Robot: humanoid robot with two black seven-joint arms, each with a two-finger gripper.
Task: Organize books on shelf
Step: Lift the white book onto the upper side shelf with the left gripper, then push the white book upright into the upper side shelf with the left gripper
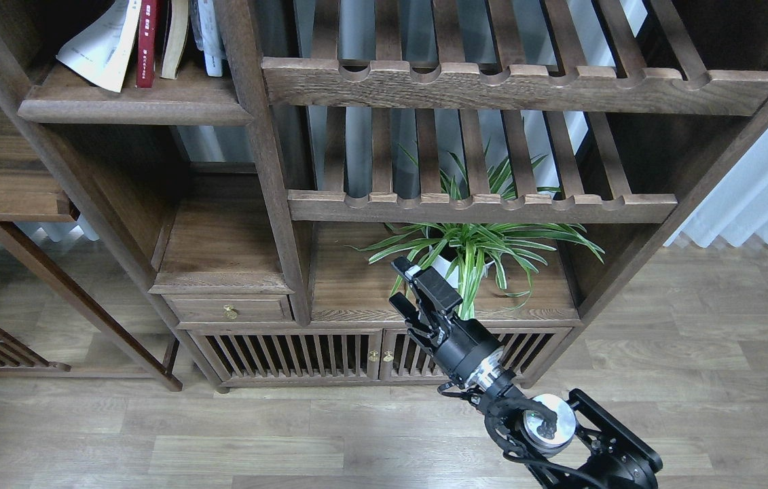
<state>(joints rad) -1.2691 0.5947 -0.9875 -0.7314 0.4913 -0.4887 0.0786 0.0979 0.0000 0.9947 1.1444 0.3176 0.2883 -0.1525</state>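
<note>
Several books stand at the top left on the shelf, a solid dark-brown board with a thick rounded front edge. A white paperback leans to the right against a dark red book. Right of those stand a tan book and a pale one; their tops are cut off by the view's edge. My right gripper hangs far below them, in front of the low cabinet top, open with nothing between its fingers. My left arm is out of view.
Two slatted racks with notched front rails fill the right bay. A potted spider plant stands right behind my right gripper. A small drawer and slatted cabinet doors sit below, over wood floor.
</note>
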